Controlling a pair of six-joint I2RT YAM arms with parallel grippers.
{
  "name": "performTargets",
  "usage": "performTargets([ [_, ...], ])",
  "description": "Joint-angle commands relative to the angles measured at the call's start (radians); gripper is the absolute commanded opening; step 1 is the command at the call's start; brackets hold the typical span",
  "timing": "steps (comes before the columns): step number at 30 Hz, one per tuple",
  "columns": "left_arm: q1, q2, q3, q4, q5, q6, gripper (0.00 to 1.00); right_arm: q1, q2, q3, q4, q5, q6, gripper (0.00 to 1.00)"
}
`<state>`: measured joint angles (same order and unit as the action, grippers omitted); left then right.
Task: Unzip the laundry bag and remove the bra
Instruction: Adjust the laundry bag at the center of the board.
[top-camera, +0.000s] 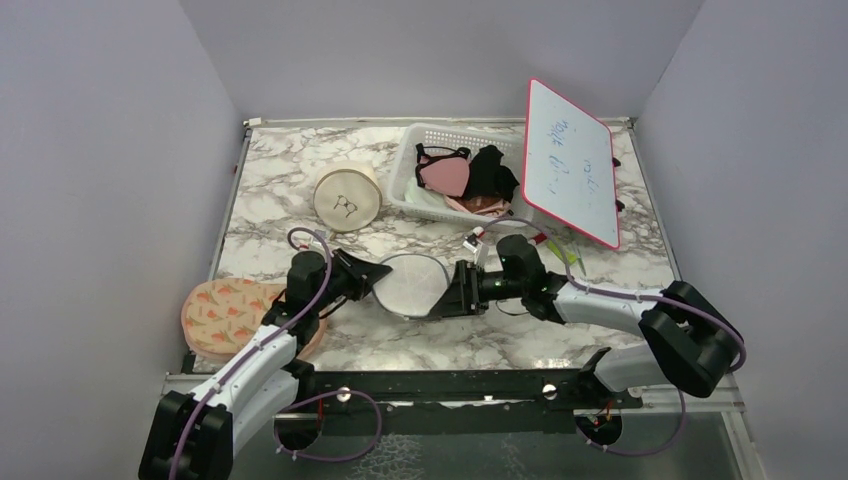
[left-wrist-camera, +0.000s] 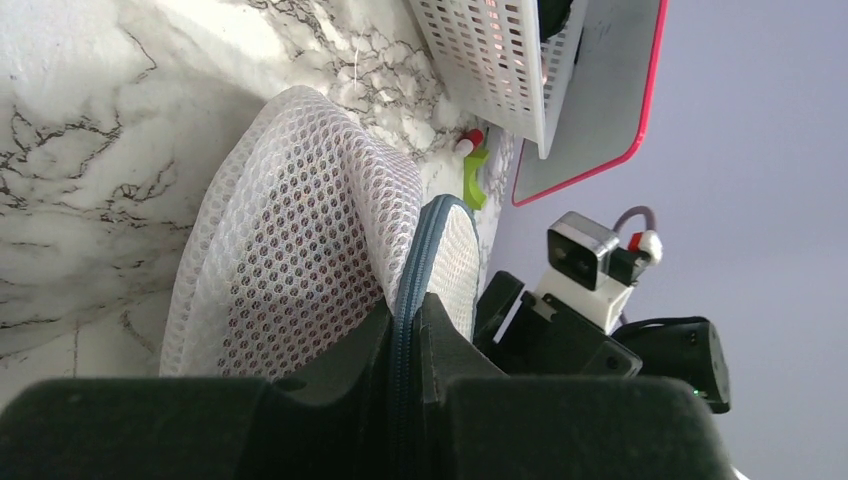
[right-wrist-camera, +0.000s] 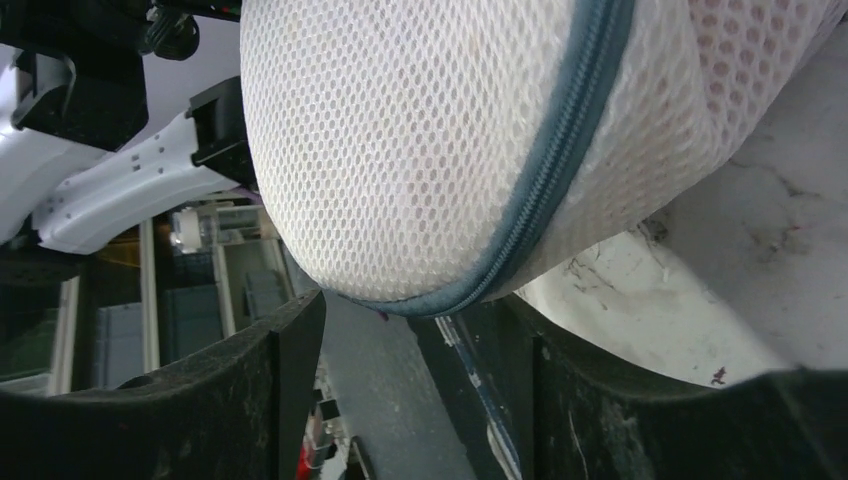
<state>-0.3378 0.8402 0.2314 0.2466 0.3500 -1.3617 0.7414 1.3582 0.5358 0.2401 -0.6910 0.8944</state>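
The laundry bag (top-camera: 410, 284), a round white mesh drum with a grey-blue zip ring, lies on the marble table between my two grippers. My left gripper (top-camera: 366, 277) is at its left edge. In the left wrist view the gripper (left-wrist-camera: 412, 322) is shut on the zip ring, with the bag (left-wrist-camera: 300, 230) bulging beyond. Pinkish fabric shows through the mesh; the bra itself is hidden. My right gripper (top-camera: 461, 291) is at the bag's right edge. In the right wrist view the gripper (right-wrist-camera: 405, 325) is open, with the bag's zip rim (right-wrist-camera: 540, 200) just above the gap.
A white basket (top-camera: 412, 195) with pink and black garments stands behind. A red-rimmed whiteboard (top-camera: 570, 175) leans at the back right. The cream round case (top-camera: 347, 197) is behind the bag, and the peach patterned pouch (top-camera: 225, 312) is at the front left. Markers (top-camera: 475, 238) lie near the basket.
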Motion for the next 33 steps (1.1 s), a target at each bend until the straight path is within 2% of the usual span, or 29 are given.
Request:
performTargets([
  [1, -0.001, -0.032, -0.008, 0.042, -0.008, -0.044, 0.0, 0.012, 0.016, -0.053, 0.278, 0.001, 0.196, 0.6],
  [5, -0.003, -0.026, -0.006, 0.034, 0.009, -0.021, 0.0, 0.012, 0.04, -0.047, 0.262, 0.047, 0.227, 0.49],
  [9, -0.002, -0.012, 0.004, 0.019, 0.027, 0.019, 0.0, 0.009, 0.065, -0.035, 0.282, 0.07, 0.244, 0.47],
  [10, -0.002, -0.011, 0.008, 0.014, 0.029, 0.032, 0.02, 0.009, 0.073, -0.028, 0.29, 0.07, 0.247, 0.47],
  [12, -0.001, -0.004, 0.02, 0.01, 0.039, 0.061, 0.08, 0.003, 0.084, -0.009, 0.287, 0.067, 0.245, 0.4],
  [14, -0.002, 0.005, 0.047, -0.016, 0.05, 0.114, 0.21, -0.022, 0.083, 0.001, 0.259, 0.063, 0.232, 0.31],
  [16, -0.002, 0.009, 0.086, -0.086, 0.055, 0.196, 0.4, -0.057, 0.072, 0.01, 0.209, 0.047, 0.209, 0.19],
  [19, -0.001, 0.018, 0.195, -0.277, 0.013, 0.365, 0.71, -0.109, 0.059, 0.053, 0.124, -0.028, 0.121, 0.12],
  [23, -0.001, 0.023, 0.315, -0.44, -0.062, 0.536, 0.97, -0.165, 0.044, 0.177, -0.177, -0.065, -0.109, 0.05],
  [28, -0.001, 0.047, 0.408, -0.477, -0.079, 0.73, 0.99, -0.295, 0.092, 0.236, -0.34, -0.236, -0.308, 0.03],
  [30, -0.004, 0.064, 0.437, -0.465, -0.064, 0.808, 0.99, -0.32, 0.126, 0.263, -0.383, -0.304, -0.374, 0.03],
  [33, -0.048, 0.094, 0.496, -0.461, -0.087, 0.971, 0.99, -0.324, 0.155, 0.289, -0.411, -0.319, -0.419, 0.03],
])
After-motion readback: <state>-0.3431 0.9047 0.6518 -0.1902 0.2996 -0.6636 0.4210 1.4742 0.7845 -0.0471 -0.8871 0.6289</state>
